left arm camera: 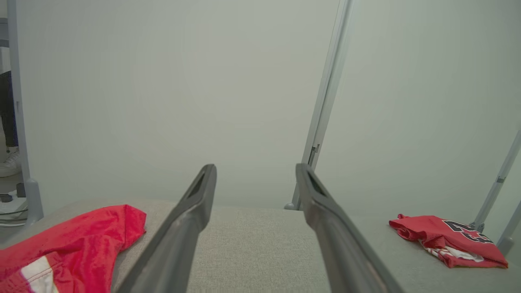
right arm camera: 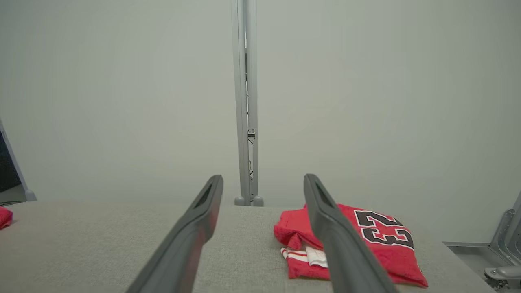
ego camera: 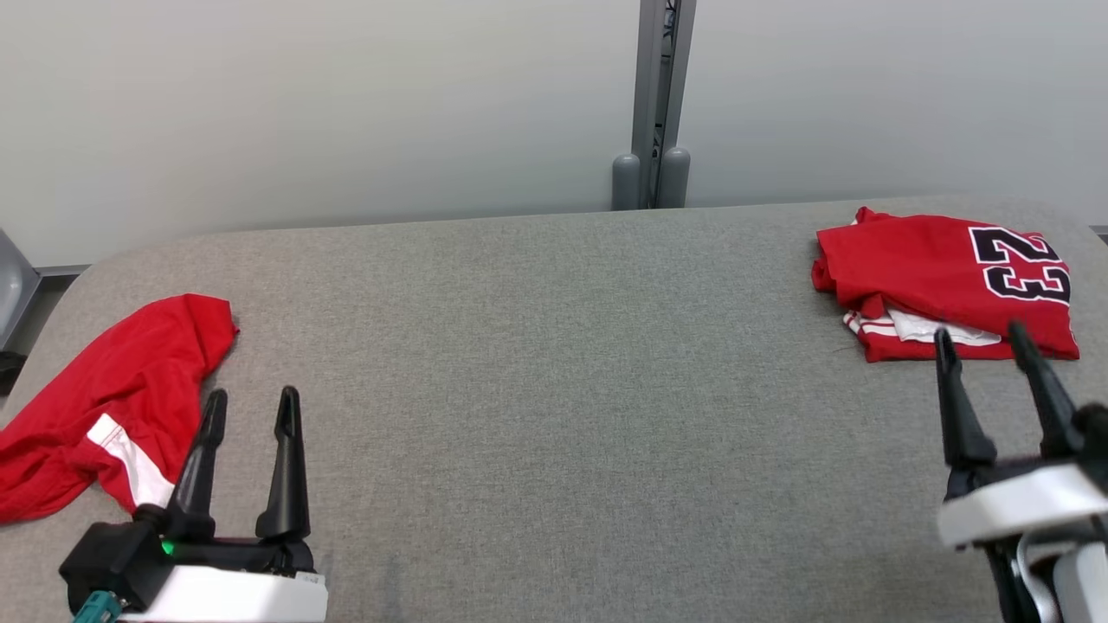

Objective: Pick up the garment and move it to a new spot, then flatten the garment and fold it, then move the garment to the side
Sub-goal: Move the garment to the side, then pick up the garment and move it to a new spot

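The grey padded table [ego camera: 554, 389] spans the head view, backed by a pale wall with a vertical metal post [ego camera: 655, 104] at its middle. Two red items lie on the table, well apart at opposite ends. The crumpled garment [ego camera: 112, 389] lies unfolded at the robot's left end, with a white stripe [ego camera: 130, 454] on its near part. Its long axis runs diagonally, from the near-left table edge up toward the far right. The folded jersey [ego camera: 943, 277], numbered 23, lies compact at the far right end and appears finished. The crumpled garment is therefore judged to be the item to pick up. The left gripper [ego camera: 252, 396] stands with its jaws spread wide and empty, fingers pointing away from the robot. The garment lies just beside it, to its left; in the left wrist view the red cloth [left arm camera: 69, 240] sits left of the fingers, not between them. The left arm is clearly the nearer one, and would need to shift left to reach it. The right gripper [ego camera: 979, 333] is likewise wide and empty, just short of the folded jersey's near edge.
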Tool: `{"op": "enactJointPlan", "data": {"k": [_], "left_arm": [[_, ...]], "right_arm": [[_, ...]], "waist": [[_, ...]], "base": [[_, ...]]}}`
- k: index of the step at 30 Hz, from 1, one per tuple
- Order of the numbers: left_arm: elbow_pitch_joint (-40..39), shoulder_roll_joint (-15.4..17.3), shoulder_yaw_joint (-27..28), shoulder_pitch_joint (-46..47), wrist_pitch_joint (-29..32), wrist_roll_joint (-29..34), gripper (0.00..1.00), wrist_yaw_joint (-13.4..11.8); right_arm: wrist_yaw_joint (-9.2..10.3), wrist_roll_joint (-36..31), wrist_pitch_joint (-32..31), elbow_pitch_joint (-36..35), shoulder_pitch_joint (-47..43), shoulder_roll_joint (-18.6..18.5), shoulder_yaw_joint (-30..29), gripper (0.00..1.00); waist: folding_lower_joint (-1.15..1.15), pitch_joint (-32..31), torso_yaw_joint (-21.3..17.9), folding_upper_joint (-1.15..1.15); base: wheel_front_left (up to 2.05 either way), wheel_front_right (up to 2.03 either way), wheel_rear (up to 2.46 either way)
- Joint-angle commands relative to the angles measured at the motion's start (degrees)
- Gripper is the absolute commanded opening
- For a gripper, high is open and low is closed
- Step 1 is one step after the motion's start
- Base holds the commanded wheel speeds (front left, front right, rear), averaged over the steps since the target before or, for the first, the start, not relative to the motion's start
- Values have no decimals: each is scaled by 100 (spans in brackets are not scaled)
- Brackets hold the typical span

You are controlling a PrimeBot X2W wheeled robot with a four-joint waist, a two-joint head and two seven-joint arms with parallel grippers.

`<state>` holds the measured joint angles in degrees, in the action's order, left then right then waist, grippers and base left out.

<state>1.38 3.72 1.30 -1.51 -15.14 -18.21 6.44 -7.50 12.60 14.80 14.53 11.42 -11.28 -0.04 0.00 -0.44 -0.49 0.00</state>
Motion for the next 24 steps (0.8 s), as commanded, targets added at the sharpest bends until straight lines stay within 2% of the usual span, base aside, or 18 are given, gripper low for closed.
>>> {"op": "enactJointPlan", "data": {"k": [1, 6, 12, 24], "left_arm": [[22, -3, 40, -74, 2, -32, 100, -27], [148, -42, 57, -170, 2, -45, 100, -17], [308, -63, 7, -189, 2, -13, 100, 11], [406, -74, -64, -78, 2, -40, 100, 47]], "right_arm": [[1, 29, 22, -107, -217, 49, -78, 100], [1, -10, 39, -370, -778, 390, -156, 100], [1, -113, 43, -475, -984, 558, -96, 100], [1, -193, 45, -582, -998, 624, -36, 100]], "waist": [[0, -12, 16, 0], [0, -22, 41, 0], [0, -9, 83, 0], [0, -8, 129, 0]], "base": [[0, 0, 0], [0, 0, 0], [0, 0, 0], [0, 0, 0]]}}
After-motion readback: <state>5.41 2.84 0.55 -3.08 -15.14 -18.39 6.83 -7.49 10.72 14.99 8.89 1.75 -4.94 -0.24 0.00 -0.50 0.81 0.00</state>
